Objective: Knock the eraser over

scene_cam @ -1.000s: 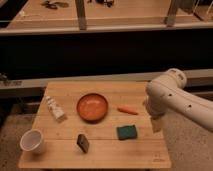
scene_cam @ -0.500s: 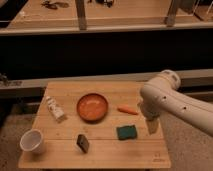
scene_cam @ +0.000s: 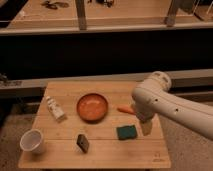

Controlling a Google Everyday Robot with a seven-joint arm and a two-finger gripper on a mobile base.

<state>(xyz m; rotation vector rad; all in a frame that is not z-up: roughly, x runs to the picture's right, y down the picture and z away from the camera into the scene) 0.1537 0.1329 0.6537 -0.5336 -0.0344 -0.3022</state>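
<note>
The eraser (scene_cam: 82, 143) is a small dark block with a lighter edge, standing upright near the front of the wooden table (scene_cam: 60, 155), left of centre. My gripper (scene_cam: 145, 128) hangs from the white arm (scene_cam: 165, 102) over the right side of the table, just right of the green sponge (scene_cam: 126, 132). It is well to the right of the eraser and apart from it.
An orange bowl (scene_cam: 92, 107) sits mid-table. A small white bottle (scene_cam: 55, 108) lies at the left, a white cup (scene_cam: 32, 141) at the front left corner. A small orange carrot-like piece (scene_cam: 125, 110) lies right of the bowl. A dark shelf stands behind the table.
The arm and gripper have moved leftward over the table, toward the green sponge. The objects on the table have not moved.
</note>
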